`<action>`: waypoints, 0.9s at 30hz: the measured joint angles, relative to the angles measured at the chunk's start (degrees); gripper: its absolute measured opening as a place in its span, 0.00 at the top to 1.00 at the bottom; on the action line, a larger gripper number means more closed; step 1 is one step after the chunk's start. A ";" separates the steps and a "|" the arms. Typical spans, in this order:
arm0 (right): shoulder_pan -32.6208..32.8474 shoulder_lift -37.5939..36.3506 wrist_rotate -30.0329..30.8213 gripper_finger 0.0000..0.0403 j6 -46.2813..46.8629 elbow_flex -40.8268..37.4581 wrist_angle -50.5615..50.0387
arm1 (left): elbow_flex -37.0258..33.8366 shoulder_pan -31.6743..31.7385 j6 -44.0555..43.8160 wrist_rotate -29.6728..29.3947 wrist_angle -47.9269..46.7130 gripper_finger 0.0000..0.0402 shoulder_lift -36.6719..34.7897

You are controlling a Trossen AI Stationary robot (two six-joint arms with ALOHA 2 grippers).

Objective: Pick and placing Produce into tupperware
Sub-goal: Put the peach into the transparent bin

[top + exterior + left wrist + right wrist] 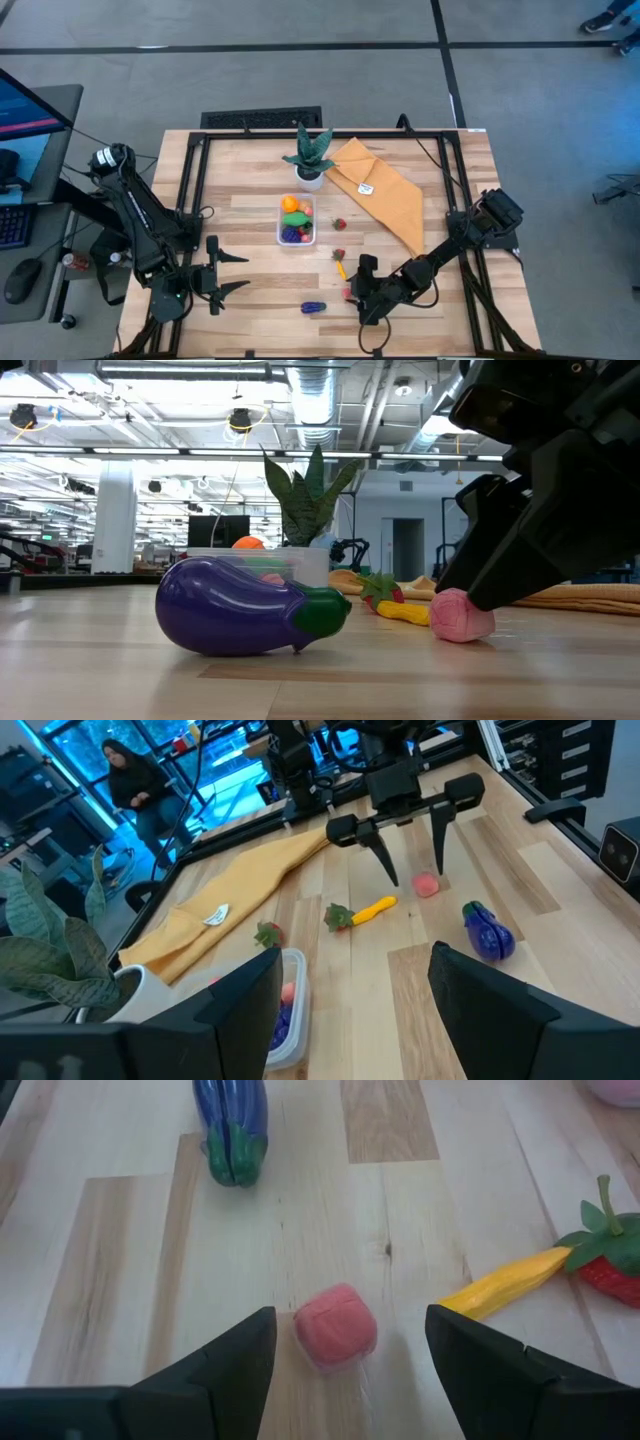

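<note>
Between my right gripper's (348,1350) spread fingers, the pink piece of produce (335,1327) is sitting on the bare table (120,1240), and I am hovering just over it with nothing held. My jaws are standing wide, one finger on each side of the pink lump, neither one touching it as far as I can judge. To take it cleanly, I am thinking of lowering straight down until my fingertips nearly meet the wood, keeping the lump centred so that both pads arrive together and it is not nudged sideways. It looks soft and rounded, so I would be closing gently and fully before lifting.

The yellow vegetable (505,1283) and the strawberry (612,1270) are lying near one finger; I should be keeping clear of them. The purple eggplant (231,1125) is lying farther off. The tupperware (297,221) is waiting toward the middle of the table, just beside the potted plant (309,157), already holding several pieces, so the carry will be a short one.

My left gripper (229,273) is waiting open and empty at the near left of the table.
</note>
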 joint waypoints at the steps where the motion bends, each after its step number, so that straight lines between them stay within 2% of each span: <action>1: 0.00 0.00 0.00 0.38 0.00 0.00 0.00 | 0.00 -0.01 0.00 0.00 0.00 0.40 0.00; 16: -0.77 0.01 -0.58 0.38 -2.56 0.00 2.58 | 0.00 0.00 -0.02 0.00 0.00 0.40 -0.02; 22: -1.16 4.58 -2.70 0.38 -2.97 0.19 7.97 | 0.00 -0.01 -0.06 0.02 -0.04 0.40 -0.02; 27: -0.96 5.94 -1.73 0.38 -2.78 0.24 8.98 | 0.00 0.00 -0.31 -0.01 -0.31 0.40 -0.02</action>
